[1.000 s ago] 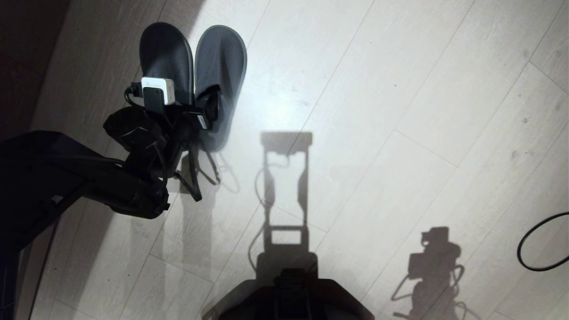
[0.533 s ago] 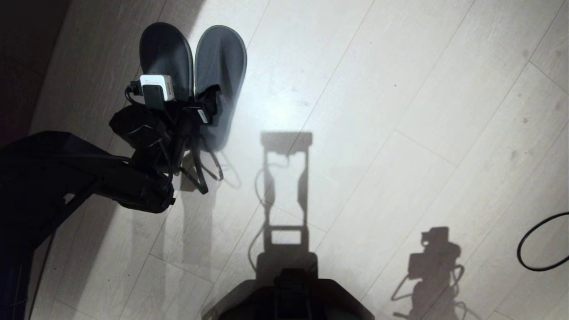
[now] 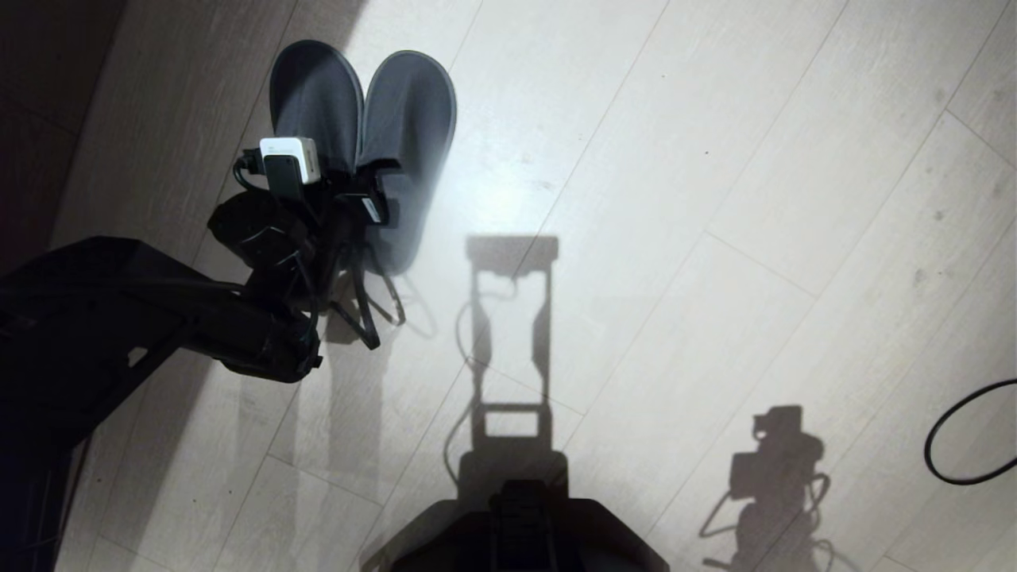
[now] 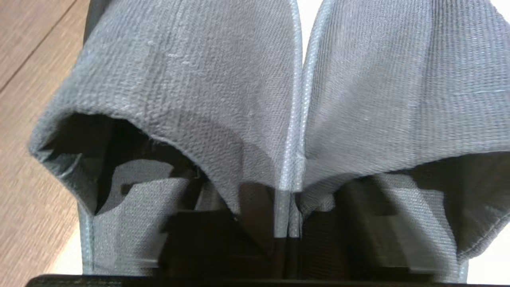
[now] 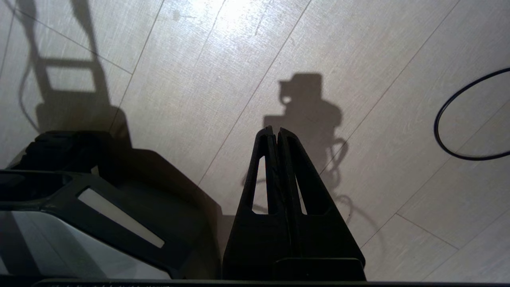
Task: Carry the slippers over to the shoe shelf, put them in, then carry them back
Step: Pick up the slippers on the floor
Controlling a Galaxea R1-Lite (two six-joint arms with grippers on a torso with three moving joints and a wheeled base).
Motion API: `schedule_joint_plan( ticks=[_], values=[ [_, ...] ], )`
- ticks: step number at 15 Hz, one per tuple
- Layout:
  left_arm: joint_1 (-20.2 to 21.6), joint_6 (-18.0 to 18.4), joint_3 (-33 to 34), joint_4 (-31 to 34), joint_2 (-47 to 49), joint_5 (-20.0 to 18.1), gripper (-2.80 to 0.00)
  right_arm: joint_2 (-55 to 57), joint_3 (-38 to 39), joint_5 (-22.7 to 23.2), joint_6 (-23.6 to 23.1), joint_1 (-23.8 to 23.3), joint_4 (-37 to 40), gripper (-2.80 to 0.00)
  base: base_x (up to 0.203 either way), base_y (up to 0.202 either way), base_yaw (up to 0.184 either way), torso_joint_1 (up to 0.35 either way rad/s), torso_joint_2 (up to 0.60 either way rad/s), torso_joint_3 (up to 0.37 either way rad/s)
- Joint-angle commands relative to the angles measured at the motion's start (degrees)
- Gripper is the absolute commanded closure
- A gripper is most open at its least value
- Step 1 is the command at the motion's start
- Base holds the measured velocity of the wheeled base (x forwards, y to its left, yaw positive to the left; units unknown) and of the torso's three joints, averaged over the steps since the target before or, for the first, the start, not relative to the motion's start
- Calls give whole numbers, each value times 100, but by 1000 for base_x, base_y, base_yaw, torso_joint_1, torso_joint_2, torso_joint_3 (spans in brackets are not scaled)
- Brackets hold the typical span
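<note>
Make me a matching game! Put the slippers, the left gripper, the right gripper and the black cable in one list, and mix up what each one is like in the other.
Things:
1. slippers
2. left gripper
3. right gripper
4. black cable

What each is like:
A. fingers shut together, holding nothing
B. curved loop on the floor at the right edge
C. grey-blue pair, side by side
D. fingers inside the slipper openings

Pairs: 1-C, 2-D, 3-A, 4-B

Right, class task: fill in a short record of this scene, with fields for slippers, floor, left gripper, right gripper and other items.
slippers: grey-blue pair, side by side, inner edges touching
floor: pale wood-look planks
left gripper: at the slippers' open heel ends, fingers inside the pair, pinching the inner edges together
right gripper: shut, empty, parked above bare floor
other items: black cable loop on the floor at right
</note>
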Motion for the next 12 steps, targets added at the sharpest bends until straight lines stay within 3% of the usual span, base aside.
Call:
schedule_joint_plan(
  ticks=[1, 7, 12],
  values=[
    [-1, -8, 2, -47, 25, 8, 0, -2, 0, -2, -1, 4, 0, 0, 0, 0, 0, 0, 0, 0],
    [-1, -21, 276, 4, -424, -16, 0, 4, 0, -2, -1, 4, 0, 0, 0, 0, 0, 0, 0, 0],
    [-1, 23, 801, 608, -1718, -226, 0, 0, 0, -2, -1, 4, 0, 0, 0, 0, 0, 0, 0, 0]
  ],
)
